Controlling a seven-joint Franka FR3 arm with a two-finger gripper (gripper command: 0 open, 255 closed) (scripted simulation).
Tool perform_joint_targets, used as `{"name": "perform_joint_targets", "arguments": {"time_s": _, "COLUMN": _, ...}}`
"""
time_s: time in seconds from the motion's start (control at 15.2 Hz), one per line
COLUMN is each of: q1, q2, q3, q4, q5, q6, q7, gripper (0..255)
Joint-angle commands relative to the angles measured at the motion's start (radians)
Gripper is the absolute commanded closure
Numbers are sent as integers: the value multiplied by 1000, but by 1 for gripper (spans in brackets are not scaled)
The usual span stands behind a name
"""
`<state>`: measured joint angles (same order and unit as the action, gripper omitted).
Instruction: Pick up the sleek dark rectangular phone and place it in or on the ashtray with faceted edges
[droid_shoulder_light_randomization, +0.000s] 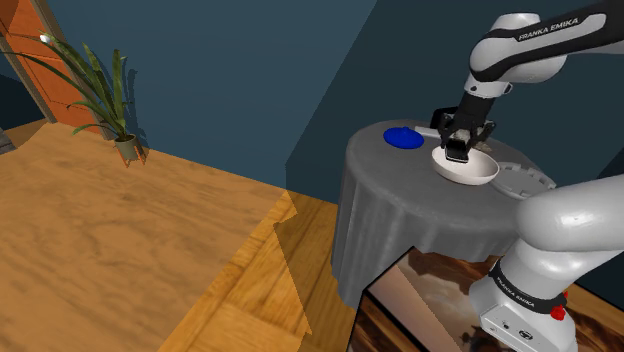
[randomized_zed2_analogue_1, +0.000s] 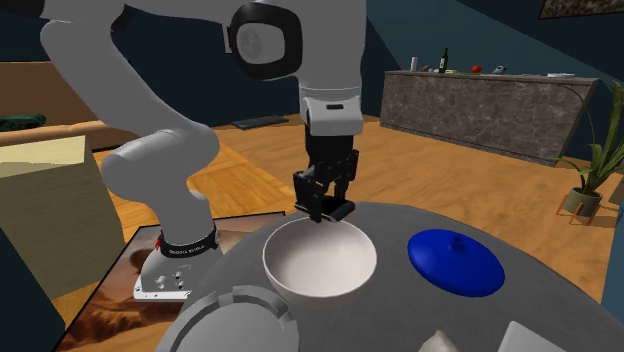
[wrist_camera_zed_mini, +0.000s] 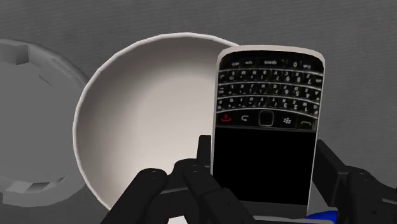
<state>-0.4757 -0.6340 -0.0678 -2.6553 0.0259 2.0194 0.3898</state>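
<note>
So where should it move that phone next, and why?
Probably sideways, past the white bowl to the grey faceted ashtray beside it: the hand clasps the phone over the bowl's rim, not yet over the ashtray.

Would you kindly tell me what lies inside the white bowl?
The white bowl looks empty, its pale inside bare. In the wrist view the phone, clasped by the end effector, covers part of it.

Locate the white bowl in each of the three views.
Shoulder view: white bowl on the round table, right of centre.
Second exterior view: bowl at centre, low.
Wrist view: bowl partly behind the phone.
Shared landmark: the grey ashtray beside the bowl.
</note>
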Motion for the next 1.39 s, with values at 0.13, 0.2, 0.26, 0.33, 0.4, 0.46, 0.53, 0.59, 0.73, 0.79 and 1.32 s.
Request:
{"name": "perform_joint_targets", "arguments": {"time_s": 0.13, "q1": -61, "q2": -42, "q3": -83, "q4": -21, "q5": -60, "q6": -26, "q7": -100, "gripper": 255}}
{"name": "perform_joint_targets", "arguments": {"time_s": 0.2, "q1": -76, "q2": -48, "q3": -104, "q4": -21, "q5": -76, "q6": -31, "q7": -125, "gripper": 255}}
{"name": "perform_joint_targets", "arguments": {"time_s": 0.26, "q1": -91, "q2": -51, "q3": -126, "q4": -20, "q5": -91, "q6": -36, "q7": -150, "gripper": 255}}
{"name": "perform_joint_targets", "arguments": {"time_s": 0.33, "q1": -106, "q2": -53, "q3": -147, "q4": -18, "q5": -107, "q6": -40, "q7": -176, "gripper": 255}}
{"name": "perform_joint_targets", "arguments": {"time_s": 0.4, "q1": -121, "q2": -54, "q3": -169, "q4": -15, "q5": -122, "q6": -44, "q7": -201, "gripper": 255}}
{"name": "perform_joint_targets", "arguments": {"time_s": 0.46, "q1": -136, "q2": -53, "q3": -190, "q4": -10, "q5": -137, "q6": -47, "q7": -227, "gripper": 255}}
{"name": "perform_joint_targets", "arguments": {"time_s": 0.53, "q1": -150, "q2": -50, "q3": -212, "q4": -5, "q5": -152, "q6": -50, "q7": -253, "gripper": 255}}
{"name": "perform_joint_targets", "arguments": {"time_s": 0.59, "q1": -163, "q2": -46, "q3": -234, "q4": 3, "q5": -166, "q6": -52, "q7": -278, "gripper": 255}}
{"name": "perform_joint_targets", "arguments": {"time_s": 0.73, "q1": -188, "q2": -33, "q3": -278, "q4": 21, "q5": -193, "q6": -55, "q7": -330, "gripper": 255}}
{"name": "perform_joint_targets", "arguments": {"time_s": 0.79, "q1": -199, "q2": -24, "q3": -300, "q4": 31, "q5": -205, "q6": -56, "q7": -356, "gripper": 255}}
{"name": "perform_joint_targets", "arguments": {"time_s": 1.32, "q1": -234, "q2": 41, "q3": -399, "q4": 43, "q5": -251, "q6": 4, "q7": -458, "gripper": 255}}
